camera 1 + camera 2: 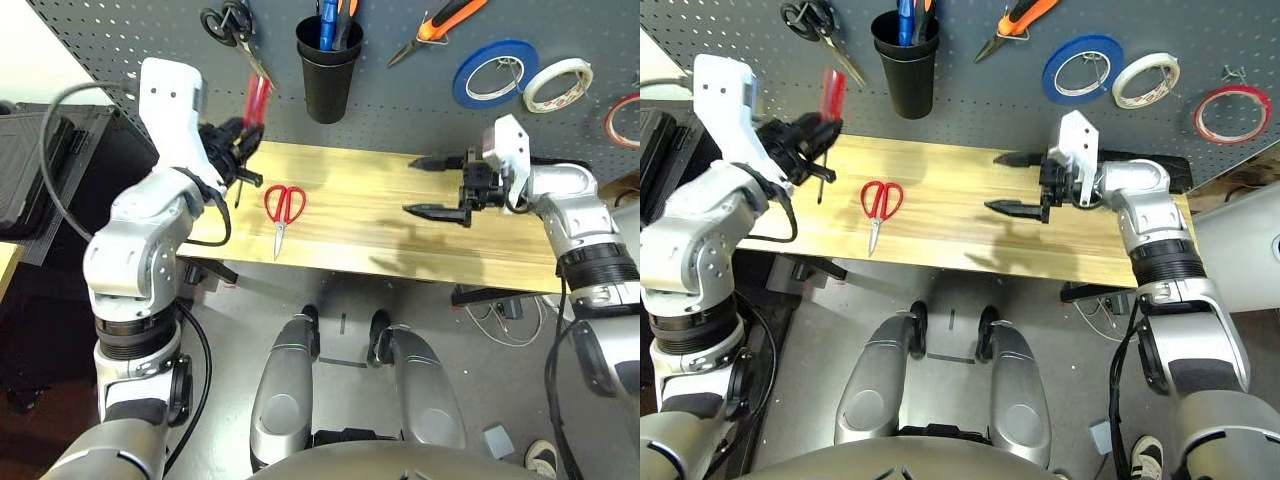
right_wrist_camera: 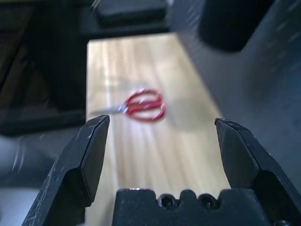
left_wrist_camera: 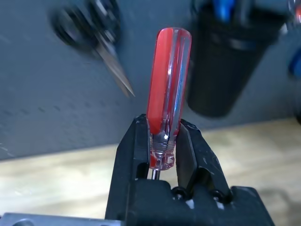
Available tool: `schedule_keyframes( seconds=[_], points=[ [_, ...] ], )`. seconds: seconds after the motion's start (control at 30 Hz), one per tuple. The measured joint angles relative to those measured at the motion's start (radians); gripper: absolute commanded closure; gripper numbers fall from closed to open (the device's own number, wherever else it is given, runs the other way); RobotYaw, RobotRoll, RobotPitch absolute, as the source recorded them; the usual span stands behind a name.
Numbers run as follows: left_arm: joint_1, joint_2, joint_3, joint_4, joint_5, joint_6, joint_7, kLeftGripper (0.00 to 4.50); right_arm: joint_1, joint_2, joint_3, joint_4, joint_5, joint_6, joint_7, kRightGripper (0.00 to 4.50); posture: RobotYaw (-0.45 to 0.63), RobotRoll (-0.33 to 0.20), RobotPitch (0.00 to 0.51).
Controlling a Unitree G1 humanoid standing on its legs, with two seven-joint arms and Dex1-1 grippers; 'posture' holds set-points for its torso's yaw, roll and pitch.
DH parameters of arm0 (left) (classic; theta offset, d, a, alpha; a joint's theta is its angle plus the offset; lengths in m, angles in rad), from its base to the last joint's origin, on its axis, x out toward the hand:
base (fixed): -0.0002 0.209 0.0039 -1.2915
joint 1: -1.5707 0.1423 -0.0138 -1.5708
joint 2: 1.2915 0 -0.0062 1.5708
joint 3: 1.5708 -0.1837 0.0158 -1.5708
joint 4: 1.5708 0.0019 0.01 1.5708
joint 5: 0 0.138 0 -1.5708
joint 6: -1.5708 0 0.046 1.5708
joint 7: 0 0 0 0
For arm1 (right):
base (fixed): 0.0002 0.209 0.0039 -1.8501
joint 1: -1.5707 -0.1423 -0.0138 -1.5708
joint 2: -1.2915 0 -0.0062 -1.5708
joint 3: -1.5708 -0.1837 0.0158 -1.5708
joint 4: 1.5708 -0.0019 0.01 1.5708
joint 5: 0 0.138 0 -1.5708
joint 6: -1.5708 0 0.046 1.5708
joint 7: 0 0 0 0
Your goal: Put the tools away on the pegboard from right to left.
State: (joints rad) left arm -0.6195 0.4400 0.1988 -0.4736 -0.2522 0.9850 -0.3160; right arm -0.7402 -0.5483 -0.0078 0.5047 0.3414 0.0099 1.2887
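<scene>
Red-handled screwdriver clamped upright in left claw near pegboard; right claw wide apart over bare wooden table.

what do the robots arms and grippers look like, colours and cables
Both arms are glossy silver shells with ribbed black joint rings. Each wrist carries a white housing. A black cable loops beside the left arm. The left gripper and the right gripper are matte black, each with two chunky tapered fingers on a black base showing small screw heads.
</scene>
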Motion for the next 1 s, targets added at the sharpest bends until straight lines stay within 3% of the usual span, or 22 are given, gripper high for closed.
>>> schedule_keyframes(
  seconds=[0.43, 0.6, 1.0],
  points=[
    [-0.231, -0.011, 0.040, 0.020, -0.076, -0.006, 0.033, 3.68, -0.001, 0.017, -0.048, -0.145, 0.087, 0.164, -0.101, 0.00, 0.14, 0.000, 0.161],
    [-0.269, -0.025, 0.037, 0.063, -0.081, -0.025, 0.059, 3.68, -0.010, 0.016, -0.059, -0.152, 0.108, 0.186, -0.106, 0.00, 0.12, 0.000, 0.157],
    [-0.431, -0.130, 0.011, 0.342, -0.037, -0.299, 0.131, 3.68, -0.058, 0.013, -0.091, -0.191, 0.131, 0.218, -0.140, 0.00, 0.08, 0.000, 0.164]
  ],
)
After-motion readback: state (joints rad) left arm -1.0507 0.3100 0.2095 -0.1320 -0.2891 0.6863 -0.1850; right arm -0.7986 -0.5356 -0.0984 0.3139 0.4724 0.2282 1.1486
